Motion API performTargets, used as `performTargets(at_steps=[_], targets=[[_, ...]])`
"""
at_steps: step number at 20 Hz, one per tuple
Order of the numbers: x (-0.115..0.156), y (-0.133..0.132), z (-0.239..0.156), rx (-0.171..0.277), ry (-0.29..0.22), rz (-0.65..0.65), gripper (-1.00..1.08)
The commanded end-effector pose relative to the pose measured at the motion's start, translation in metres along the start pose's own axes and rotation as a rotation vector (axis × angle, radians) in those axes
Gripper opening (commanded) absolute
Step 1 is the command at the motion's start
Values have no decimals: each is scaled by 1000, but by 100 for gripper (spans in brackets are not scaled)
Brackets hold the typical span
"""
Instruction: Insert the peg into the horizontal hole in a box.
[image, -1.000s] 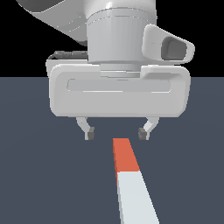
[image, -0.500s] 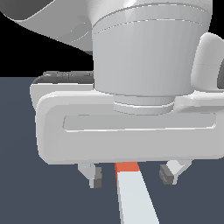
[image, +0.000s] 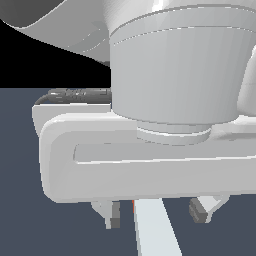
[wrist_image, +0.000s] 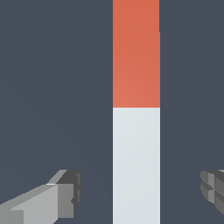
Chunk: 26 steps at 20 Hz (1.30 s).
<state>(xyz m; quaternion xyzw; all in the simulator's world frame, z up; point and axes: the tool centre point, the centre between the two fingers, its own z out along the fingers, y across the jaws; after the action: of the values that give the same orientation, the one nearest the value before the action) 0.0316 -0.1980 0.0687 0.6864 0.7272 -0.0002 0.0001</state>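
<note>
A large white robot hand (image: 159, 216) fills most of the exterior view, lowered close over a dark grey-blue worktop (image: 30, 225). At the bottom centre of that frame, a white strip of the peg (image: 156, 227) shows between the hand's 2 fingers (image: 114, 216), with a thin orange-red sliver at its upper left edge. The fingers stand wide apart, 1 on each side of the peg, and neither touches it.

In the wrist view the peg (wrist_image: 136, 131) runs as a straight vertical bar, a little right of centre, orange-red in the upper half and white below. 1 grey fingertip (wrist_image: 65, 199) sits at the lower left and the other at the lower right edge, both level with the white section and clear of it.

The box and its hole are not visible in either view.

My judgement: the grasp has not yet happened. The peg sits slightly closer to the left fingertip, so closing may nudge it sideways or twist it. A tilted grip would then misalign the peg with the narrow hole later.
</note>
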Motion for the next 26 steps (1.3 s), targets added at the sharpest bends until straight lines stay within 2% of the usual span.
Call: performTargets(at_steps=[1,9,15,16,26], targets=[[0,0,5,1,0,0,100],[1,-1,42,0,1,-1,100],[0,1,49,0,1,-1,100],[0,1,49,0,1,-1,-100],[0,1,49,0,1,-2,-100]])
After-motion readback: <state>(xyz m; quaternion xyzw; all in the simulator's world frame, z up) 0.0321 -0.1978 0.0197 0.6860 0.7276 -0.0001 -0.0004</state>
